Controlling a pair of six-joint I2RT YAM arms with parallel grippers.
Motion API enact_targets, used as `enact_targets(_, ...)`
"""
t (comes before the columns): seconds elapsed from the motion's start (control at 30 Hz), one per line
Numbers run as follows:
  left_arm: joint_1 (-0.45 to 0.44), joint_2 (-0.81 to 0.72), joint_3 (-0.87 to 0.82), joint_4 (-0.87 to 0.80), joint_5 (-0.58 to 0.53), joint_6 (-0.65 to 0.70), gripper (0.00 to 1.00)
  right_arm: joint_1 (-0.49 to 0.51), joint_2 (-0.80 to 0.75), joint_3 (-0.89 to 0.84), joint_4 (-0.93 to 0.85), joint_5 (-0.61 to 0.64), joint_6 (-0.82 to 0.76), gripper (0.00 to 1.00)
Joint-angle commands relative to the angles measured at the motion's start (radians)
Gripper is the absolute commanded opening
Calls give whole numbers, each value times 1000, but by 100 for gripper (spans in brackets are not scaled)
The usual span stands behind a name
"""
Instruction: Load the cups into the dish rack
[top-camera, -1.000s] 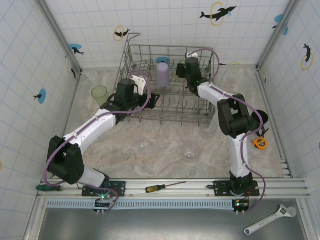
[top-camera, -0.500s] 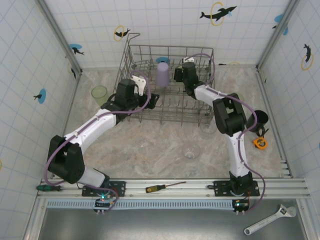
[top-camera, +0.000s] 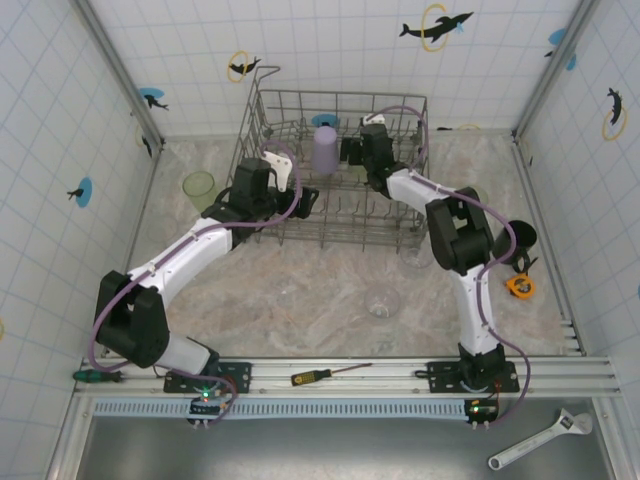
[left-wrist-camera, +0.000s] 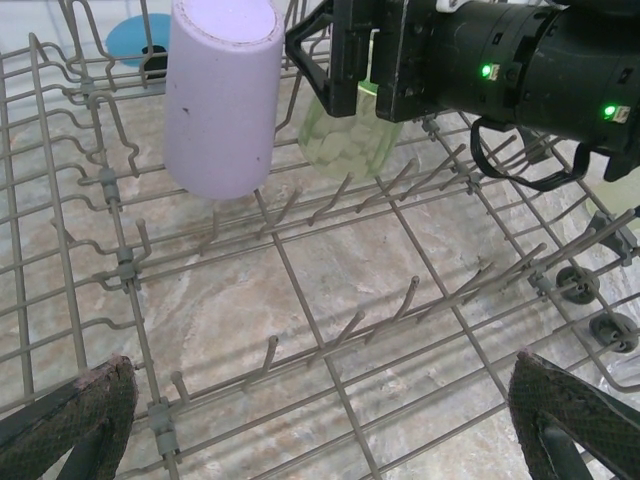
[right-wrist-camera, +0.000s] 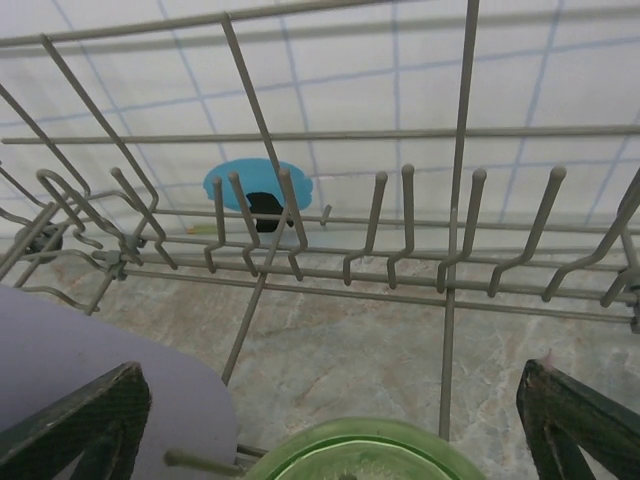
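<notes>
The grey wire dish rack (top-camera: 400, 215) stands at the back middle of the table. Inside it a lavender cup (top-camera: 325, 148) (left-wrist-camera: 220, 100) sits upside down on the tines. Beside that cup a green tumbler (left-wrist-camera: 345, 145) (right-wrist-camera: 360, 455) rests in the rack between the fingers of my right gripper (top-camera: 353, 150) (right-wrist-camera: 332, 375), which is open with a gap on each side of the glass. My left gripper (top-camera: 303, 200) (left-wrist-camera: 320, 365) hangs open over the rack's front left tines, holding nothing. Another green tumbler (top-camera: 198, 186) stands left of the rack, and a black mug (top-camera: 520, 240) at the right.
Clear glasses (top-camera: 382, 300) (top-camera: 415, 255) stand on the marble in front of the rack. An orange tape measure (top-camera: 518, 285) lies near the mug. A screwdriver (top-camera: 320, 376) and a wrench (top-camera: 540, 438) lie at the near edge. Tiled walls close in both sides.
My right gripper has moved left and deeper into the rack, towards the lavender cup, and its jaws have opened off the green tumbler. The left arm has stayed put.
</notes>
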Motion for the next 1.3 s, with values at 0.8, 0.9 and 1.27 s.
enact_targets(0.8,-6,-106,11,17,33,-32,98,16,-441,-91,-257,118,-5,100)
enact_targets(0.9,-7,-108,9,19,29,-33,98,10,-501,-136,-299,135,-11,100)
enact_targets(1.27,-8,-111,4,21,24,-34,98,-118,-824,-412,-465,121,62,100)
